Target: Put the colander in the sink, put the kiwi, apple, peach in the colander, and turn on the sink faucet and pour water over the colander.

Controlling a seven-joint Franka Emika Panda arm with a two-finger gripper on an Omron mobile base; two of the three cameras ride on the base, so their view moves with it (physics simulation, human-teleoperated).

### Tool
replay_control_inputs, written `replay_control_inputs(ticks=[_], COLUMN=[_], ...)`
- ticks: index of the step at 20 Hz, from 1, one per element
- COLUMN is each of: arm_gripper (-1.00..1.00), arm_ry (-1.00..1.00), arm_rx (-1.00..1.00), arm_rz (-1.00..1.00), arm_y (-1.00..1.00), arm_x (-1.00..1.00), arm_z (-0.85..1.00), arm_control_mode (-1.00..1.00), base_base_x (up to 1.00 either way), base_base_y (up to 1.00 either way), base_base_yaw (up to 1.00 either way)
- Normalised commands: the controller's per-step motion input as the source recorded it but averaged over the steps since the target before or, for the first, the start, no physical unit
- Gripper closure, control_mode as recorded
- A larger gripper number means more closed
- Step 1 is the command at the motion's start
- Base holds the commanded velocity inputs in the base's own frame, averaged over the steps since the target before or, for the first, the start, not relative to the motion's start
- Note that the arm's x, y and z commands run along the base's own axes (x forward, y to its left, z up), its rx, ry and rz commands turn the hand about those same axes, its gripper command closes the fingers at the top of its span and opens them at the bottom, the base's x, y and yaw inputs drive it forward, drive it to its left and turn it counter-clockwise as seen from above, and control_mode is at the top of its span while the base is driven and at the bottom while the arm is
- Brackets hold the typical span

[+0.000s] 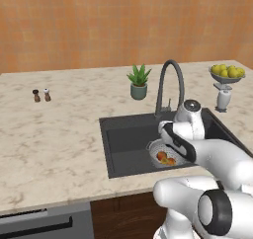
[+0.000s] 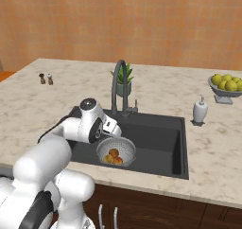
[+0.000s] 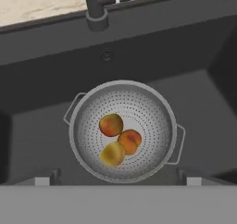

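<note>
Colander point(image 3: 122, 130) resting on the sink point(image 3: 41, 126) floor below the faucet point(image 3: 98, 8), holding apple point(image 3: 111, 125), peach point(image 3: 129, 141) and kiwi point(image 3: 112, 154); gripper point(image 3: 118, 181) spread wide above, empty, fruit loading apparently complete.

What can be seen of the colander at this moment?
The colander is a round, silvery-white bowl that looks like metal, its wall and floor dotted with tiny holes, with a smooth rim and two thin loop handles on opposite sides. It sits upright on the floor of the dark sink, in front of the faucet base. Inside it lie three fruits bunched together: the apple, the peach and the kiwi. The open tool hangs above it, touching nothing. No water shows.
</note>
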Motion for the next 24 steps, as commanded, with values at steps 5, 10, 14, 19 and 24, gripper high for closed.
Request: replay_control_inputs(ticks=[5,10,14,19,24], arm_gripper=[-1.00,-1.00,-1.00,-1.00,-1.00], arm_ry=[0.02,0.03,0.10,0.02,0.00], arm_rx=[0.07,0.00,0.00,0.00,0.00], arm_rz=[0.00,0.02,0.03,0.02,0.00], arm_y=[0.01,0.09,0.28,0.07,0.00], arm_x=[-0.43,-0.60,-0.19,-0.01,0.00], arm_z=[0.90,0.46,0.05,-0.01,0.00], arm_control_mode=[-1.00,-1.00,-1.00,-1.00,1.00], base_base_x=[0.00,0.00,0.00,0.00,0.00], base_base_y=[0.00,0.00,0.00,0.00,-0.33], base_base_yaw=[0.00,0.00,0.00,0.00,0.03])
